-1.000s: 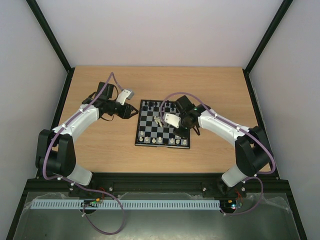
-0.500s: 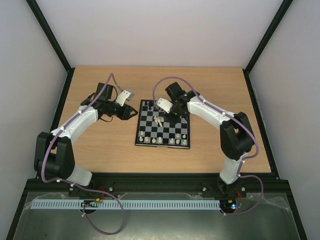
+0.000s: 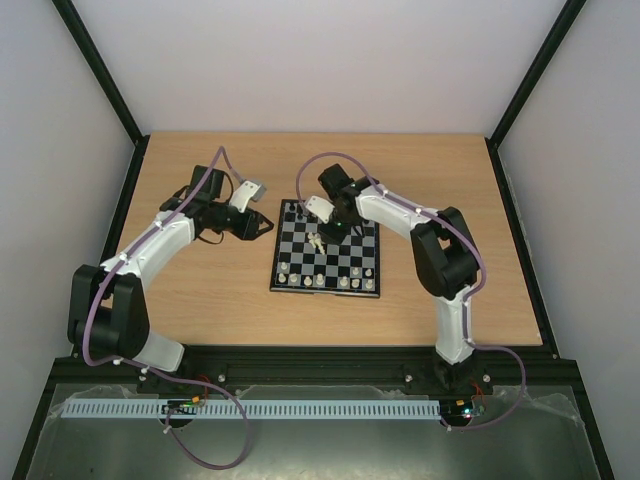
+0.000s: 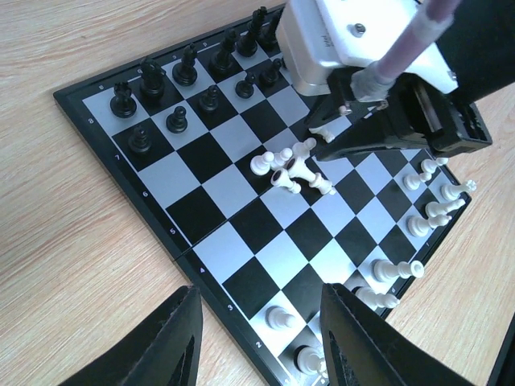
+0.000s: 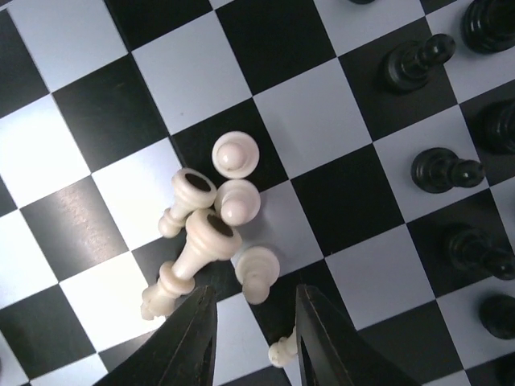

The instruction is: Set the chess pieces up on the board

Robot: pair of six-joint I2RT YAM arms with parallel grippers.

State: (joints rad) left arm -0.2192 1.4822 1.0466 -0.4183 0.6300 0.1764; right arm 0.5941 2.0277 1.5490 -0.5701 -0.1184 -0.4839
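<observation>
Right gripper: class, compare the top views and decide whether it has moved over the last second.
Yes. The right gripper has swung from above the middle-right squares of the board toward its far edge and to the left; the board itself has not shifted.

The right arm (image 3: 400, 215) swings in from the board's (image 3: 292, 262) near-right side, and its elbow folds closer to the board. The right gripper (image 3: 328, 226) moves off the near-right squares toward the far middle. It now hangs just beside the toppled white pieces (image 3: 316, 240) at the centre.
</observation>
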